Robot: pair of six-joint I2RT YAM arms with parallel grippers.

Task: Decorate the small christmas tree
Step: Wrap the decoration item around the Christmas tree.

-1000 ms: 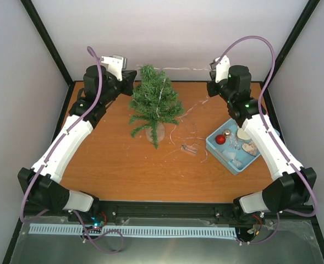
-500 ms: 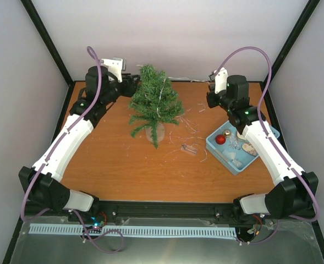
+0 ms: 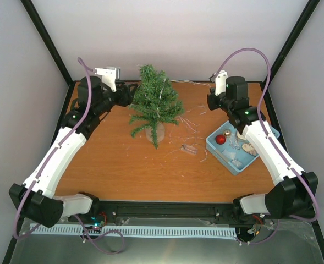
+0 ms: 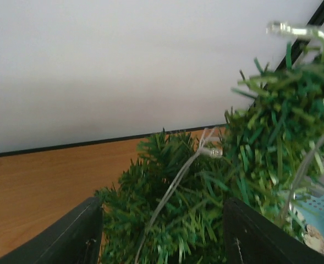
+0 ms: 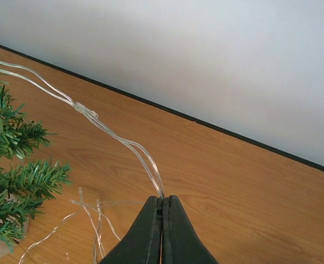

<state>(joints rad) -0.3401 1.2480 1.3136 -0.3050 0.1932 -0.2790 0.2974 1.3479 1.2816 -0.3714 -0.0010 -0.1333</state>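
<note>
The small christmas tree [image 3: 153,104] stands at the back middle of the wooden table, with a clear light string [image 3: 190,122] draped over it and trailing to the right. My left gripper [image 3: 130,92] is at the tree's upper left side. In the left wrist view it [image 4: 162,234] is open, its fingers [image 4: 73,236] spread either side of the tree's branches [image 4: 195,209], and the light string [image 4: 175,184] lies loose on the needles. My right gripper [image 5: 163,204] is shut on the light string [image 5: 123,140], right of the tree [image 5: 13,181].
A blue tray [image 3: 248,163] at the right holds a red ball [image 3: 220,139] and several other ornaments. A small clear box [image 3: 189,149] on the string lies on the table in front of the tree. Loose loops of string [image 5: 90,217] lie on the wood.
My left gripper has opened, let go of the light string and moved slightly forward. My right gripper came down and forward, and the string behind the tree went slack.
</note>
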